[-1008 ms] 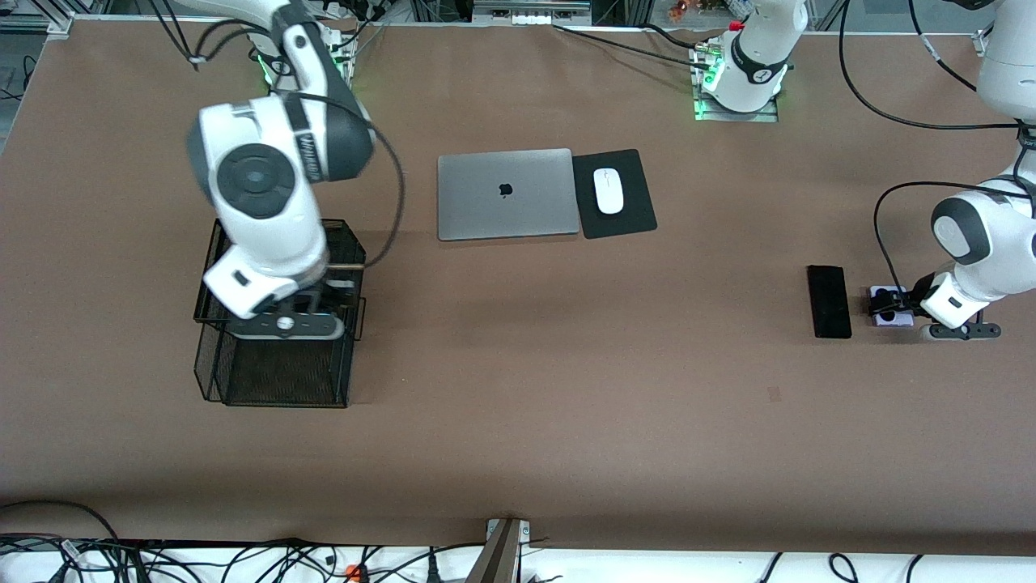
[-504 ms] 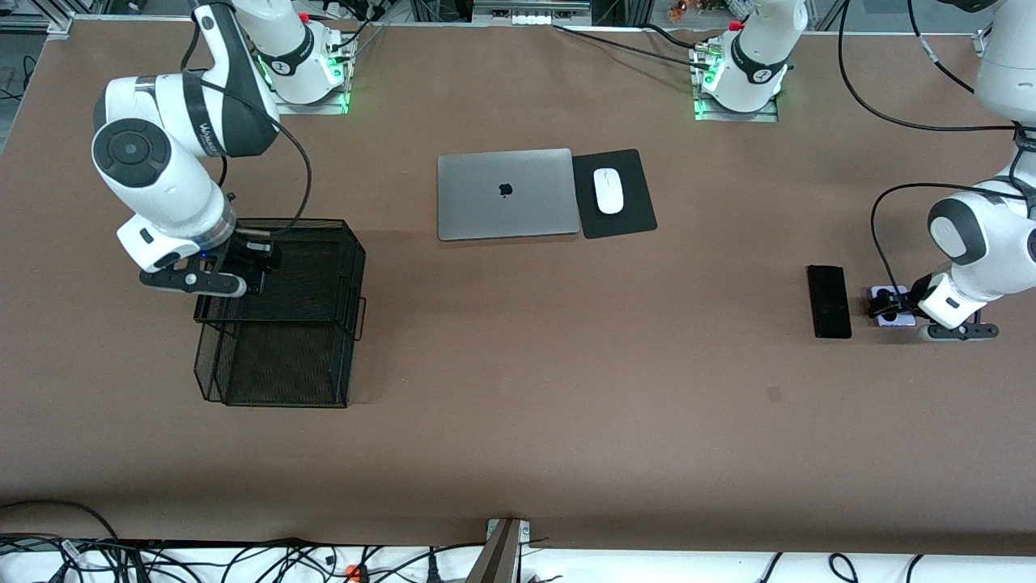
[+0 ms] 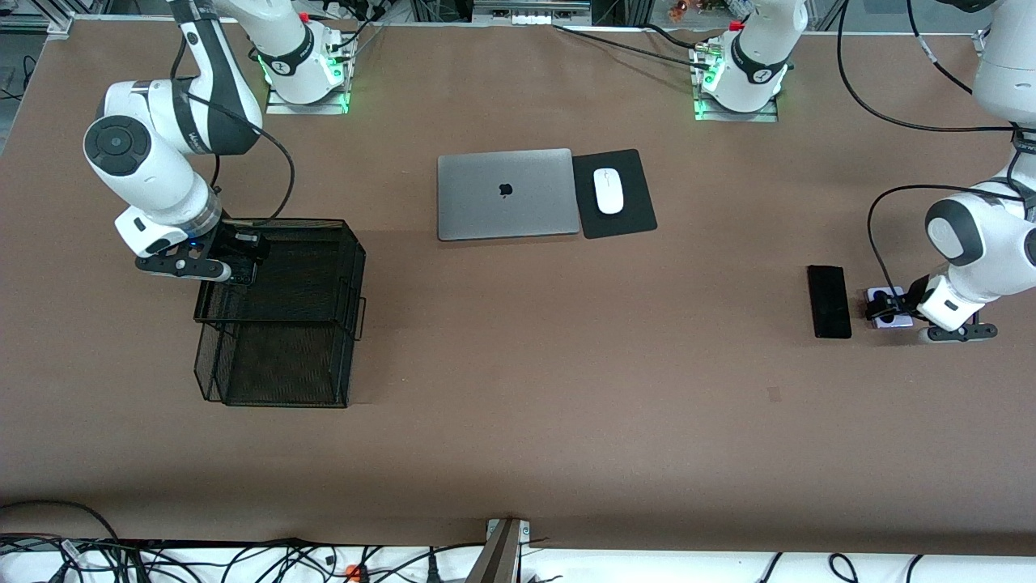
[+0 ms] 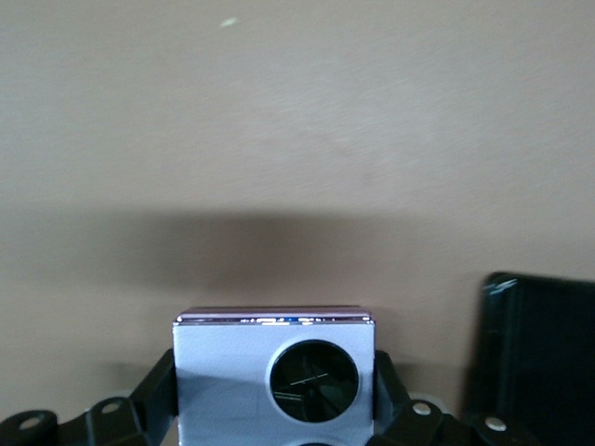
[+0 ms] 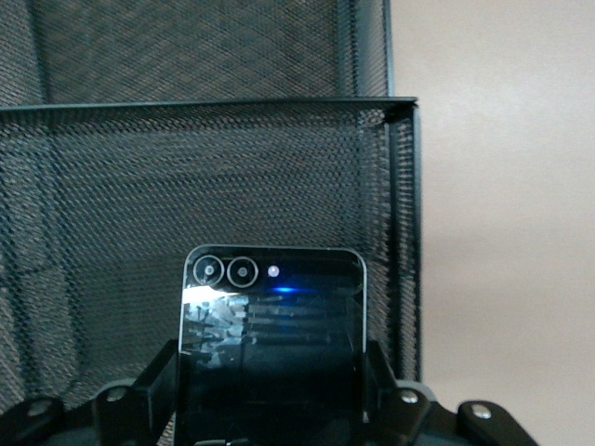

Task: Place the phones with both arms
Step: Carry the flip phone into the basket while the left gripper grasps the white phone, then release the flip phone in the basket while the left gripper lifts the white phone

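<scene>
The mesh rack [image 3: 279,312], a black two-tier wire tray, stands toward the right arm's end of the table and serves as landmark. The right gripper [image 3: 243,261] hangs over the rack's upper tier, at the edge toward its own arm's end, its fingers clamped on the sides of the folded black phone [image 5: 271,344]; in the right wrist view that phone's glossy face, with two small round lenses, sits between the jaws with the rack's mesh [image 5: 186,167] under it. Well away from the rack, toward the left arm's end of the table, the left gripper [image 3: 884,311] is low at the table [image 3: 566,389], its fingers pressed against the two sides of the lilac phone [image 3: 889,308]; the left wrist view shows that phone [image 4: 274,381] between the jaws with one round black lens in sight. Whether the lilac phone rests on the table or is just off it cannot be told. The black slab phone [image 3: 829,300] lies flat on the table just beside the lilac one, on the side toward the rack. A closed laptop [image 3: 507,193] lies farther from the front camera than the rack, toward the table's middle, with a white mouse [image 3: 609,190] on a black pad [image 3: 615,194] touching its edge.
</scene>
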You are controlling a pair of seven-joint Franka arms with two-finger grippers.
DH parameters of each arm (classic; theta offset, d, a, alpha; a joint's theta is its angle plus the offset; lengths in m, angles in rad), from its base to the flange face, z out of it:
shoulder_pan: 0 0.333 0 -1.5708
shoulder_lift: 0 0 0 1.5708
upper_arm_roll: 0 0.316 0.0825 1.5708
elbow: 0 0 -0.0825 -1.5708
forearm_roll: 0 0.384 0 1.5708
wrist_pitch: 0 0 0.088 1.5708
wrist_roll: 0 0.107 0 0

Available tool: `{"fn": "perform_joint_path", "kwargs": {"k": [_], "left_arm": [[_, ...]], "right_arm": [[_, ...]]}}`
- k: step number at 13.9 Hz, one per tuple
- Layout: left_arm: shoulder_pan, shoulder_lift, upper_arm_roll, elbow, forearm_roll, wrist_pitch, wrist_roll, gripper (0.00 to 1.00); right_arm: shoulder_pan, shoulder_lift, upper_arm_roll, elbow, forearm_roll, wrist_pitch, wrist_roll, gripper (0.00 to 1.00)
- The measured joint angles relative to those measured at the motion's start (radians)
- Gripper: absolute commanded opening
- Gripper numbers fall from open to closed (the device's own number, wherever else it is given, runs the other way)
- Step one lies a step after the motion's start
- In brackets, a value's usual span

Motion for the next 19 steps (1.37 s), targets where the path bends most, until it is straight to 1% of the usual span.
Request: {"fn": "perform_joint_path", "kwargs": {"k": [2,3,4,5,6,7,8,10,12,14,16,19], "left_arm": [[-0.041,-0.002,-0.009,0.01,0.0,-0.04,-0.054,0.0],[-0.064,-0.008,-0.011,0.017,0.0,-0.064,-0.083,0.0],[-0.089,-0.018,-0.012,0.027,0.0,-0.099,-0.116,0.0],[-0.115,-0.03,-0.013,0.041,0.0,-0.143,-0.154,0.0],[-0.141,-0.044,-0.013,0.061,0.0,-0.197,-0.196,0.0],[-0.166,-0.055,-0.014,0.086,0.0,-0.251,-0.235,0.0],[-0.19,-0.064,-0.014,0.111,0.0,-0.3,-0.272,0.0],[-0.237,-0.071,-0.015,0.154,0.0,-0.366,-0.355,0.0],[-0.31,-0.072,-0.017,0.173,0.0,-0.395,-0.444,0.0],[-0.387,-0.072,-0.019,0.177,0.0,-0.401,-0.489,0.0],[-0.456,-0.072,-0.024,0.18,0.0,-0.402,-0.498,0.0],[-0.574,-0.072,-0.027,0.195,0.0,-0.403,-0.521,0.0]], "right_arm": [[0.001,0.014,0.0,-0.014,0.008,0.056,0.0,0.17],[0.001,0.025,0.0,-0.02,0.009,0.074,0.0,0.22],[0.001,0.037,0.0,-0.022,0.009,0.083,0.0,0.33],[0.001,0.048,0.0,-0.022,0.009,0.087,0.0,0.5],[0.001,0.057,0.0,-0.022,0.01,0.09,0.0,0.81],[-0.001,0.063,-0.001,-0.022,0.011,0.091,0.0,0.97],[-0.004,0.067,-0.003,-0.022,0.011,0.093,0.0,1.0],[-0.007,0.067,-0.006,-0.022,0.011,0.096,0.0,1.0],[-0.007,0.066,-0.007,-0.011,0.013,0.099,0.0,0.99],[-0.007,0.065,-0.007,0.016,0.019,0.092,0.0,0.99],[-0.007,0.064,-0.008,0.064,0.028,0.029,0.0,0.99],[-0.007,0.062,-0.008,0.201,0.079,-0.166,-0.001,0.99]]}}
